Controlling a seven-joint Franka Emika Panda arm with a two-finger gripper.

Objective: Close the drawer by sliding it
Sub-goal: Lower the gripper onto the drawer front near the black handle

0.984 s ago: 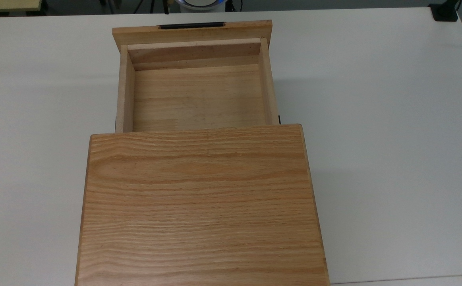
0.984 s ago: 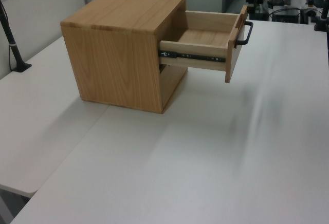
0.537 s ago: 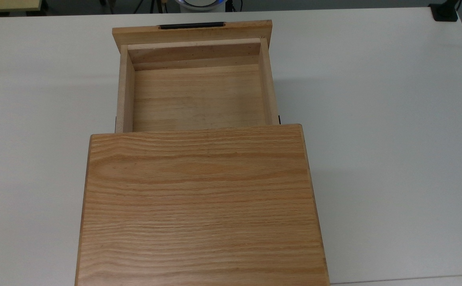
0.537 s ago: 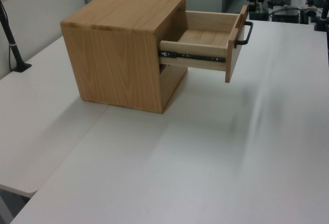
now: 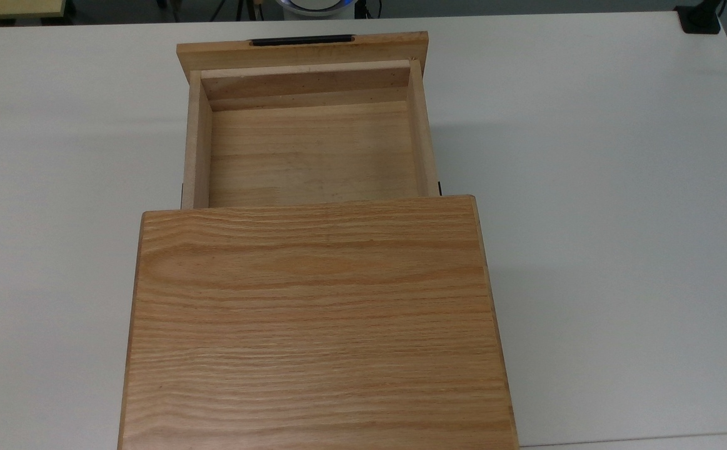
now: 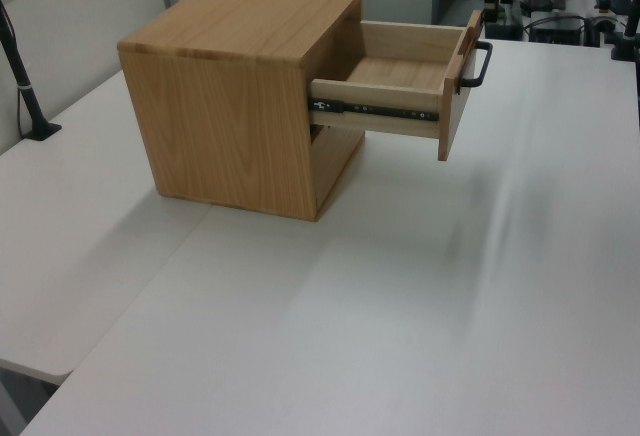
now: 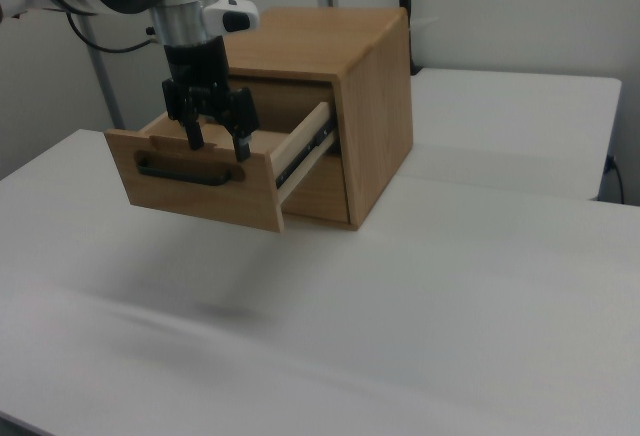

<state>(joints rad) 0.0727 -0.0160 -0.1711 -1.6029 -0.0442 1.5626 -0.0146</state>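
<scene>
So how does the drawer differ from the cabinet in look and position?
The drawer is a shallow open tray; the cabinet is a taller closed box. The drawer hangs pulled out above the table; the cabinet stands on it. The drawer carries a black handle; the cabinet's top is plain. Both are light wood.

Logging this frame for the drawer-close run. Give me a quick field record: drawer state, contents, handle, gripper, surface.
drawer: pulled far out of the cabinet, side rail exposed in the left view
contents: empty, bare wood floor
handle: slim black bar on the front panel, not gripped
gripper: jaws open, pointing down in the right view, in front of the panel's top edge just above the handle; contact cannot be told
surface: white table, cabinet standing on it
task status: drawer not yet closed
</scene>
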